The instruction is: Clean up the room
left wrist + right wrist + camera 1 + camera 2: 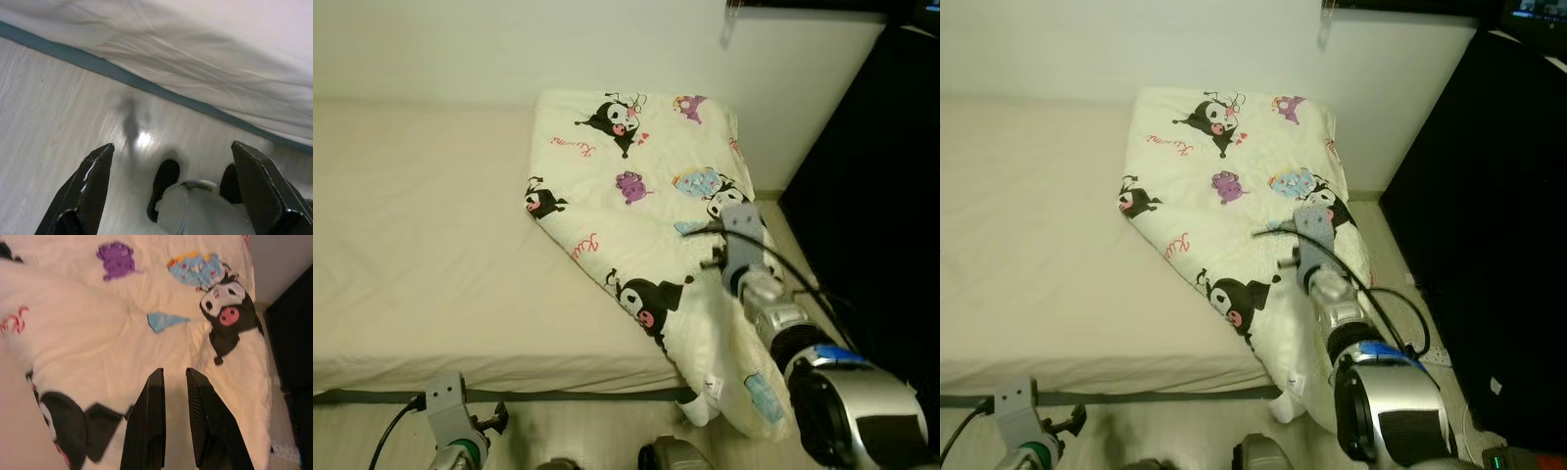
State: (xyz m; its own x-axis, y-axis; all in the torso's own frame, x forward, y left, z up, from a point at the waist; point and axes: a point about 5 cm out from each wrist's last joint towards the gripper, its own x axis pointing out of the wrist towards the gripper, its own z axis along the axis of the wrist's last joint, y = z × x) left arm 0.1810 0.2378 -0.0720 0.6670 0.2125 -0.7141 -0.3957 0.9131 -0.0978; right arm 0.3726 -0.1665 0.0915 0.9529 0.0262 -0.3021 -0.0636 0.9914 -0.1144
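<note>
Blanket (636, 206), printed with cartoon figures, lies folded on the bed's (421, 255) right side, its near corner spilling over the edge toward the floor, with the right gripper (173, 396) above it, fingers nearly pressed together and pinching nothing. Left gripper (171, 186) hangs low over the wooden floor (44, 112) with jaws spread wide. Best to open the right fingers and grab the hanging corner first.

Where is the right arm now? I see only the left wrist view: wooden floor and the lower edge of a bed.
Observer: The right gripper is over a cartoon-print blanket at the right end of the bed.
Operator: Are its fingers open?
Observer: No, the fingers are close together, with a thin gap between them. I cannot tell if they pinch any fabric.
Operator: Does the whole blanket lie on the bed?
Observer: No. One part hangs over the bed's near right corner, down toward the floor.
</note>
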